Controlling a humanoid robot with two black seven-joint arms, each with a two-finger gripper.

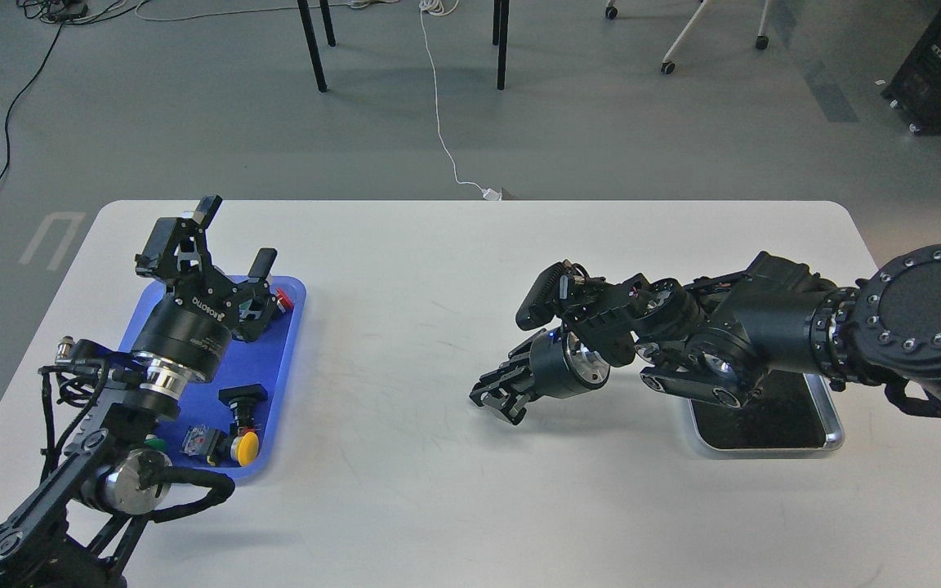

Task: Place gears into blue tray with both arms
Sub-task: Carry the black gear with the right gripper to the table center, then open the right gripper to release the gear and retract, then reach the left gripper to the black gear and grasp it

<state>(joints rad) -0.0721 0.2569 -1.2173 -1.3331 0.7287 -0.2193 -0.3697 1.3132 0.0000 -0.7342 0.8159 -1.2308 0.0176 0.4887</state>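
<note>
The blue tray [284,359] lies at the table's left side. My left gripper [235,237] hangs above its far end, open, with nothing between its fingers. My right gripper [497,398] points left and down, just above the bare table near the middle and well apart from the tray. Its fingertips seem to meet, so it looks shut. Anything tiny between them is too small and dark to see. No gears show. The right forearm covers much of the steel tray [834,433].
Push-buttons lie in the blue tray: a yellow-capped one [247,447], a black one [243,396] and a red one [284,300]. The steel tray with black inside sits at the right, under my right arm. Chair and table legs stand on the floor beyond the table.
</note>
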